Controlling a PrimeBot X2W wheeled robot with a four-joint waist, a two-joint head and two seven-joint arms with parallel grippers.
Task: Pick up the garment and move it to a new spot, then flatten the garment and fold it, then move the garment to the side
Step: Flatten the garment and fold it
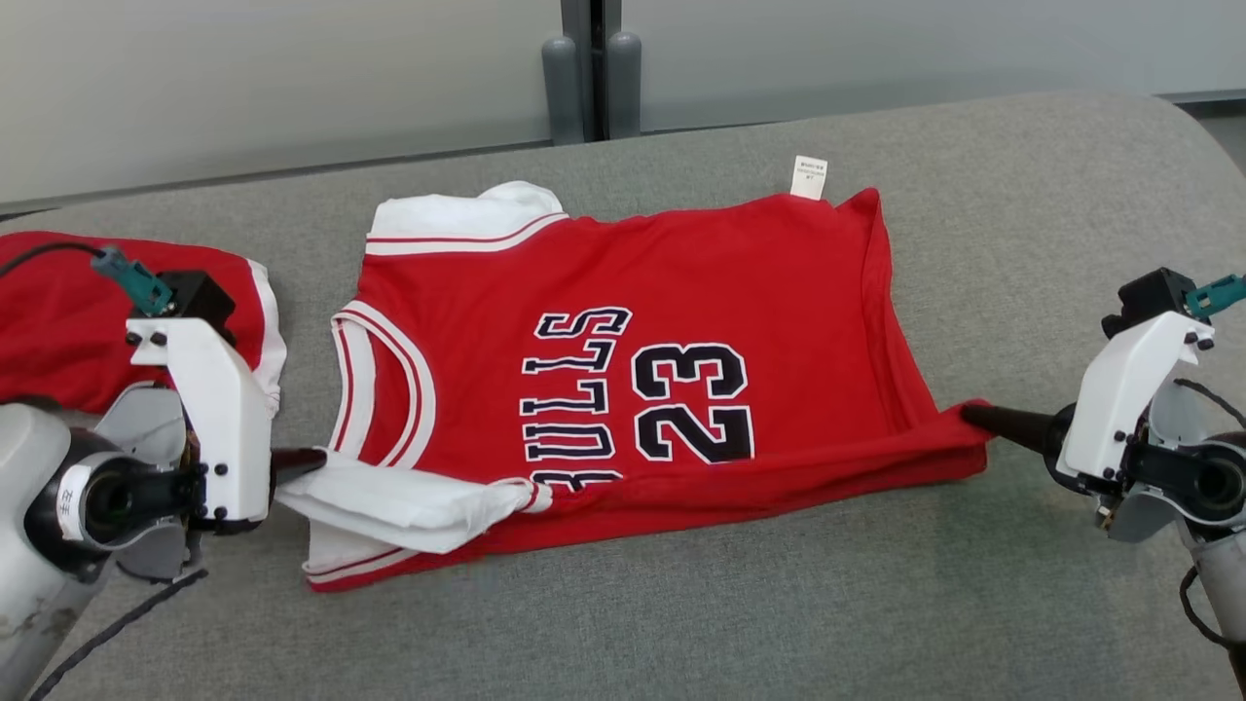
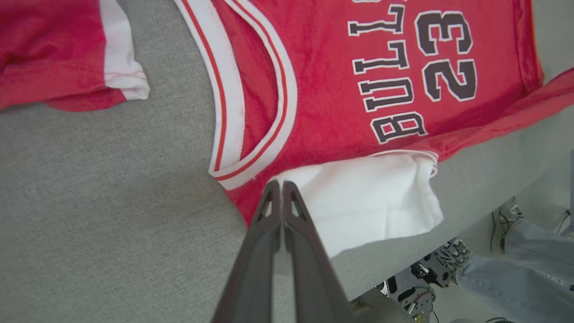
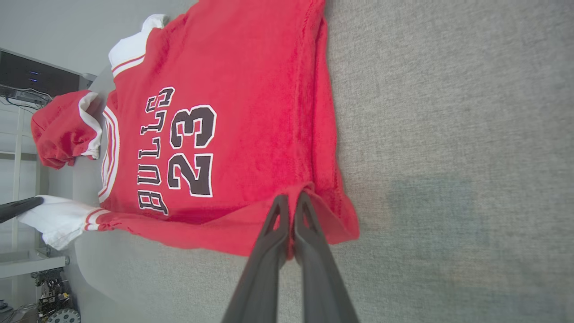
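Red jersey (image 1: 623,321) lies across the middle of the grey cloth-covered desk (image 1: 681,623), front up, neck opening to the left, hem to the right, black BULLS 23 print (image 1: 642,399) reading sideways. Left claw (image 1: 307,460) comes in low from the left, pressed together on the edge of the near white sleeve (image 1: 399,506). In the left wrist view we see its two dark fingers (image 2: 262,251) with no gap and the white cloth right at their tips, raised off the desk. Right claw (image 1: 969,414) comes in from the right, pinched tight on the near right corner of the hem; in the right wrist view we see red cloth bunched around its fingers (image 3: 316,255). Between the two claws the near edge of the jersey is pulled up into a long red ridge, turned toward the far side and covering the near end of the lettering. Far half lies flat. Far white sleeve (image 1: 467,209) sticks out at the far left corner, and a small white label (image 1: 808,177) pokes out at the far edge by the hem. Second red garment (image 1: 58,312) with white trim lies crumpled at the left end of the desk, apart from the jersey, just behind the left wrist. Left wrist view catches a person's leg in jeans (image 2: 515,269) beyond the near desk edge
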